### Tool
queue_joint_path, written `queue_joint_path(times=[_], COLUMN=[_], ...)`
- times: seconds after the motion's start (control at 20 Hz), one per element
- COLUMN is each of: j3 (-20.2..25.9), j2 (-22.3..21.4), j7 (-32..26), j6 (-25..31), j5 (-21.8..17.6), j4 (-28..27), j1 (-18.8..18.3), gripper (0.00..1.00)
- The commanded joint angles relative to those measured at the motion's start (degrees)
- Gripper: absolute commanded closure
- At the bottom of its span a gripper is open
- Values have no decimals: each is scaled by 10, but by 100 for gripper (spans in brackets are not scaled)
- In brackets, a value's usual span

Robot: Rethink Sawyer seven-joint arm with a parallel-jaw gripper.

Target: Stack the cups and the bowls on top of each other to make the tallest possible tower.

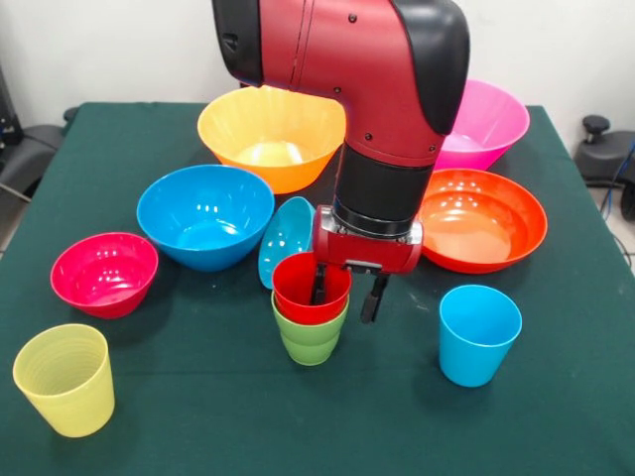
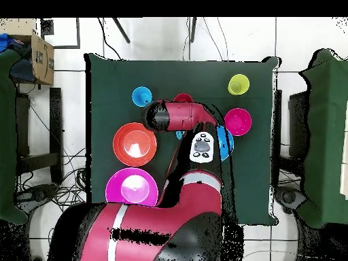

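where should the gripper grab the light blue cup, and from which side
Grip the light blue cup by its rim from straight above, one finger inside and one outside. It stands upright, mouth open, on the green table, with bare cloth all around it, so nothing blocks a vertical approach.

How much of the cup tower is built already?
Just the start: the red cup sits in the lime green cup. The gripper straddles the red cup's rim, one finger inside. The light blue cup, yellow cup and all the bowls are unstacked.
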Motion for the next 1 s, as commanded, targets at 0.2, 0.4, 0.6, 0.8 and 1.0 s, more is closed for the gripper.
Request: queue_joint_path(times=[0.2, 0.4, 0.6, 0.8, 1.0], j3=[32, 32, 39, 43, 42], j2=[45, 41, 30, 17, 4], j7=[60, 59, 51, 42, 31], j6=[-13, 3, 27, 53, 94], j5=[-13, -8, -2, 2, 7], j4=[16, 13, 10, 3, -11], j1=[2, 4, 2, 3, 4], gripper=[0, 0, 0, 0, 0])
